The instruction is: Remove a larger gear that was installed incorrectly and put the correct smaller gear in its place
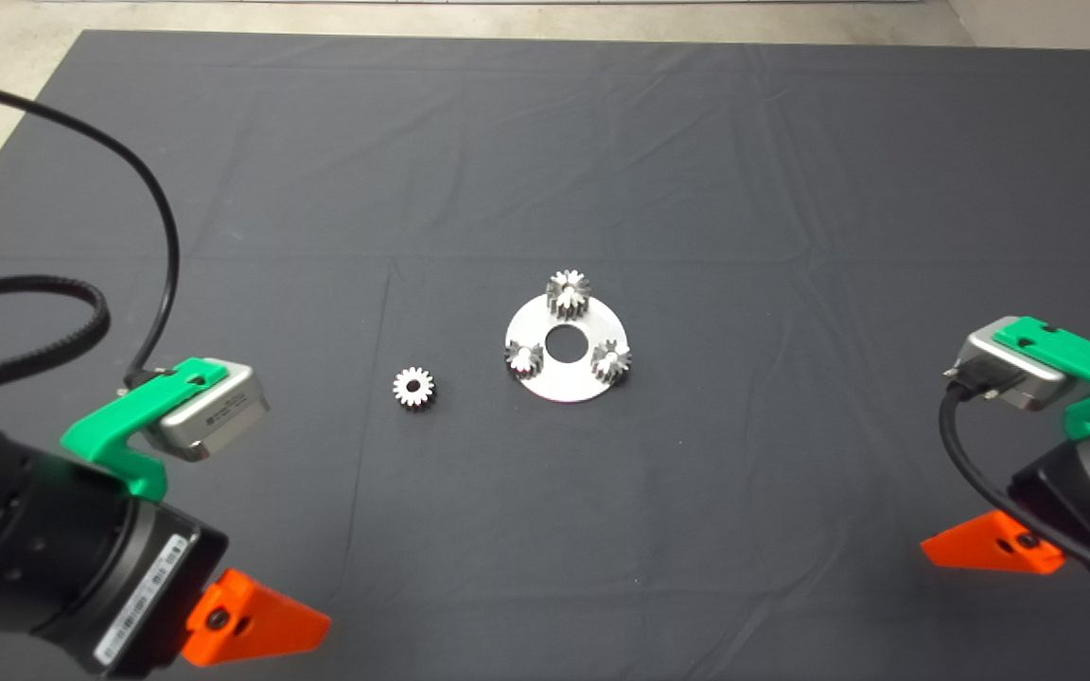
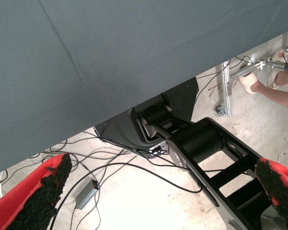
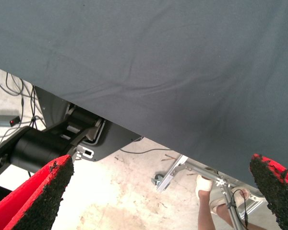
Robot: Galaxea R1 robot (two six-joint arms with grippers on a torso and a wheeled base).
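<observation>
Dark cloth mat point(image 1: 545, 170) covers the whole worktop, creased in long faint folds, with pale concrete floor showing past its far edge and far-left corner.

Nearest, at the near-left corner, the left gripper point(image 1: 256, 619) waits low over the mat; in its wrist view the two red fingers point(image 2: 41, 191) stand wide apart with nothing between them, and beyond the mat's edge lie loose cables, the robot's black base and a person's foot point(image 2: 252, 82) in a light shoe. At the near-right corner the right gripper point(image 1: 990, 549) is parked the same way, its fingers point(image 3: 43, 196) also spread wide and empty, with a person's leg point(image 3: 206, 211) visible on the floor past the mat edge.

Farther in, left of the mat's middle, the smaller gear point(image 1: 413, 387) lies flat on the cloth by itself, bright silver with fine teeth and a round centre hole. It sits near a round silver plate point(image 1: 566, 382), apart from it on the plate's left side. That plate rests at about the centre of the worktop and has a round hole in its middle. Two small silver gears point(image 1: 524, 357) point(image 1: 611, 361) stand on its left and right parts. On the plate's far rim stands the larger gear point(image 1: 568, 292), taller and wider than the others, with coarse flared teeth.
</observation>
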